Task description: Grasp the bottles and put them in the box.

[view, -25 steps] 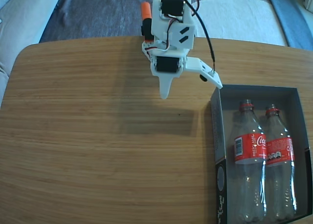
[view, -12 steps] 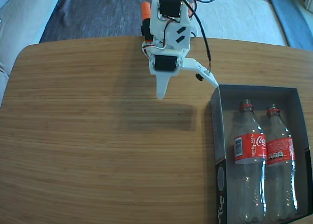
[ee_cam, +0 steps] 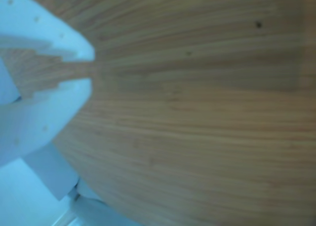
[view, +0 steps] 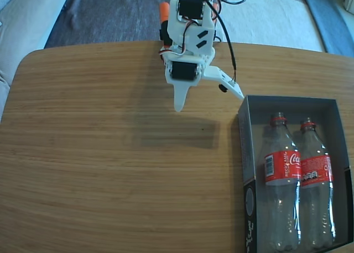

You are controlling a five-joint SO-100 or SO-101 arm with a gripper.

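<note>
The end effector [view: 210, 101] hangs over the far middle of the desk [view: 110, 170] in the fixed view, holding nothing; one white finger [view: 180, 98] points down toward the near side and the wrist camera's mount sticks out to the right, and the gripper is shut. In the wrist view the end effector [ee_cam: 91, 70] enters from the left edge, and there only a thin strip of wood shows between the two pale fingertips [ee_cam: 74, 43]; the picture is blurred and shows only wood grain beyond them. Its camera mount ends just beside the far left corner of the box [view: 246, 148], and I cannot tell whether the two touch. Above the fingers sit the white arm body [view: 191, 32] with black motors, a black cable [view: 229, 37] looping down its right side, and an orange part [view: 164, 12] on its left. The box lies at the right near part of the desk, its long side running far to near, with print on its left outer wall. Inside it the two bottles lie side by side, touching, necks toward the far end: the left bottle [view: 281, 170] and the right bottle [view: 315, 173], each with a red label around its middle. Past the far edge of the desk are a dark grey cloth [view: 110, 12] and a pale surface [view: 265, 18].
</note>
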